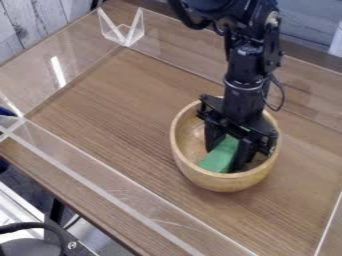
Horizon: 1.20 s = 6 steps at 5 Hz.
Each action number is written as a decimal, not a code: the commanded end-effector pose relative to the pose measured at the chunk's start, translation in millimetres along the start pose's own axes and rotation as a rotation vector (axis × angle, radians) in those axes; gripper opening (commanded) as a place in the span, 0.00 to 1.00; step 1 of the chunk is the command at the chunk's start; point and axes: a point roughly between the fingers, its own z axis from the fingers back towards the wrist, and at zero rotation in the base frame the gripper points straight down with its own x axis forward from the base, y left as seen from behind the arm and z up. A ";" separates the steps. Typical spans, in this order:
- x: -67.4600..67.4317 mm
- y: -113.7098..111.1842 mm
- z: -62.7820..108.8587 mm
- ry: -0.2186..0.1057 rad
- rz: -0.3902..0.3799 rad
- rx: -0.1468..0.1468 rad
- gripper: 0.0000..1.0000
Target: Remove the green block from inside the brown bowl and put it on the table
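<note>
I have the wood-grain desk (114, 115) filling most of my camera view, its boards running diagonally. A clear wall (114, 190) lines its near left edge, with a bright strip of glare at the bottom of it.

My black arm (249, 65) comes in from the top, right of centre, and reaches down over the desk. A thin dark cable (281, 96) bows out from its right side.

Under the arm sits the round light-brown bowl (202, 180), upright on the desk, right of centre in my view. Its thick rim shows on the left and along the near side, while the arm hides part of the far rim.

My tool (226, 146) is down inside the bowl, its dark, jointed-looking fingers angled toward the near left. I have it clenched on the green block, with one finger to each side; the dark parts cover some of the contact, so I can't make out exactly where each finger meets it.

Near the far left edge of the desk, well apart from the bowl, I see a small clear angular piece (122, 27) with pale edges.

The smallest of these is the green block (217, 158), still within the bowl's walls. It lies slantwise in my view, partly covered by the tool. I can't tell whether it touches the bowl's floor.
</note>
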 end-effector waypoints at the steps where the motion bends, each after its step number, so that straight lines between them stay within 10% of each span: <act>1: 1.6 -10.7 -8.9 -0.001 -0.046 -0.007 0.00; 6: 6.8 1.9 36.1 -0.073 -0.023 -0.009 0.00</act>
